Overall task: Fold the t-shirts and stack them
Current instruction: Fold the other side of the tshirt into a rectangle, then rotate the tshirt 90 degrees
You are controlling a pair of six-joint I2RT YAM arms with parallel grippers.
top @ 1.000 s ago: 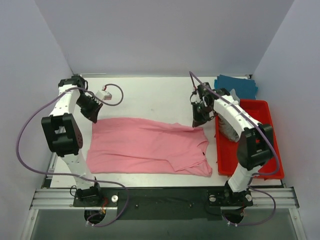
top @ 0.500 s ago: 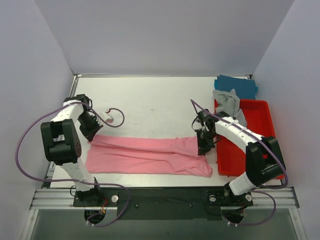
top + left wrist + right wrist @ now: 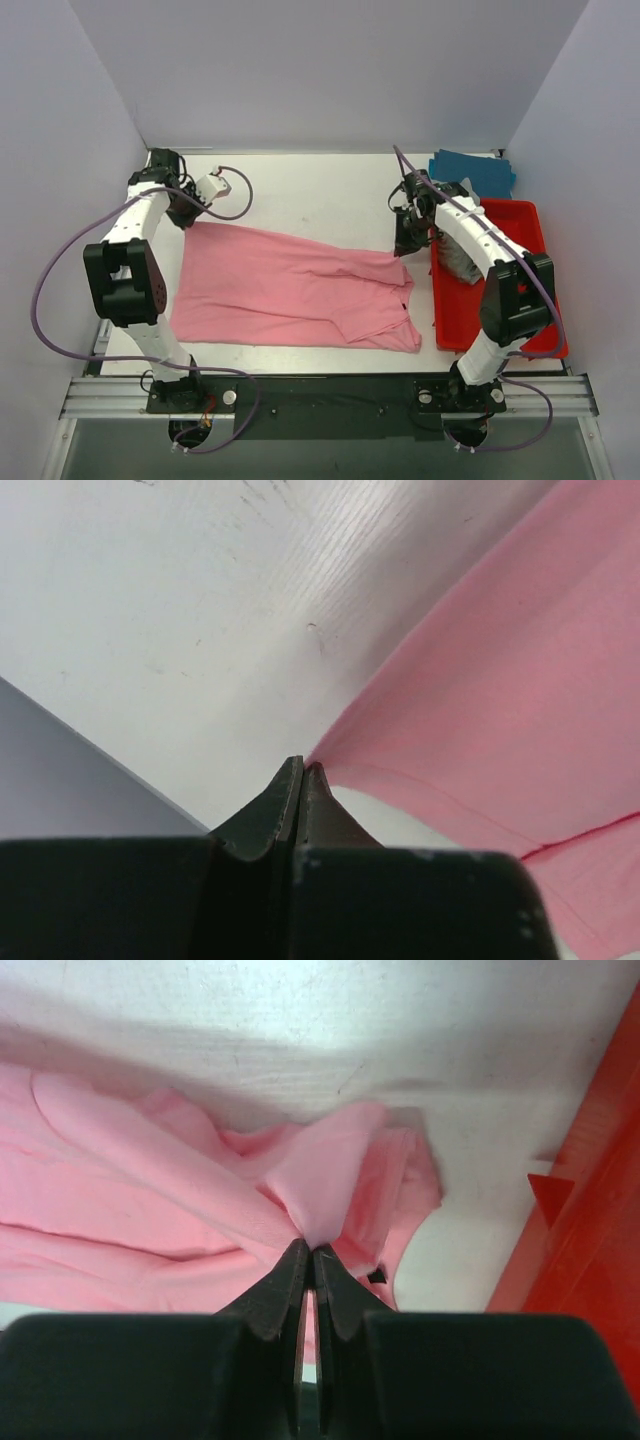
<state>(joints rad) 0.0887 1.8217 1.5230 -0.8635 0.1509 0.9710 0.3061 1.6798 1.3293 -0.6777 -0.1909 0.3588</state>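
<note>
Left wrist, right wrist: left tool (image 3: 301, 772) and right tool (image 3: 309, 1252) each clamped on pink t-shirt (image 3: 290, 290) edge; shallow bite, so cloth may slip when pulled.

Robotics lab test cell: plain grey partition walls (image 3: 330, 70) box in white table (image 3: 300, 190); alu. mounting rail (image 3: 100, 400) at bottom of frame.

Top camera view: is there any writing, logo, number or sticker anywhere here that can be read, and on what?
No text can be read in any view.
The pink t-shirt, the teal-blue t-shirt and the red bin show no print.
The small black tag at the right of the pink t-shirt is too small to tell whether it bears text.
</note>
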